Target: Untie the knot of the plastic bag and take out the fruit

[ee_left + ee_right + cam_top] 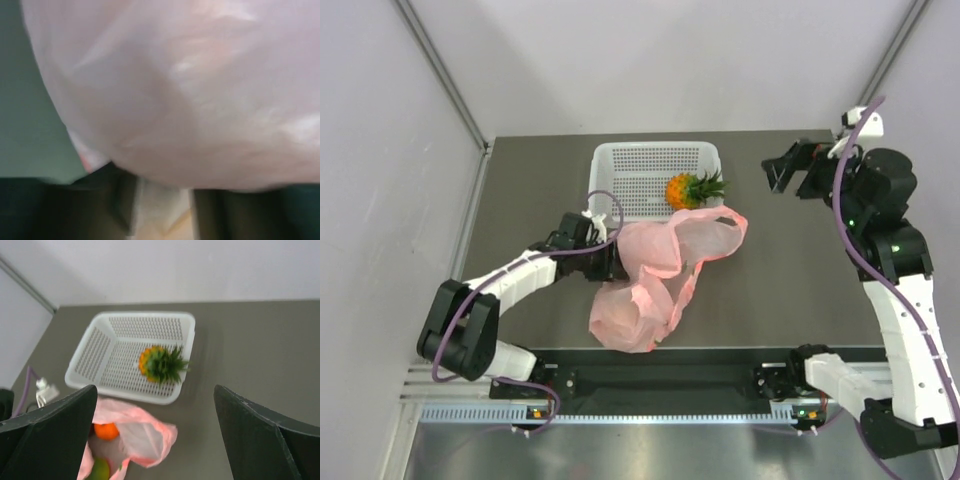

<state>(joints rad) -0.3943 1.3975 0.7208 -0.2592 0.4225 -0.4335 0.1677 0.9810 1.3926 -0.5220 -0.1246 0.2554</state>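
You're unloading: the pineapple point(685, 190) sits in the basket point(655, 147), the orange point(106, 431) lies in the open plastic bag point(640, 300) on the table point(790, 280), so bring the right gripper point(782, 172), jaws wide and empty, down to it; the left gripper point(612, 258) is against the bag, and its jaws are partly open, though I cannot tell whether they are moving.

A white perforated plastic basket point(640, 175) sits at upper centre of the frame on the dark grey counter point(790, 290).
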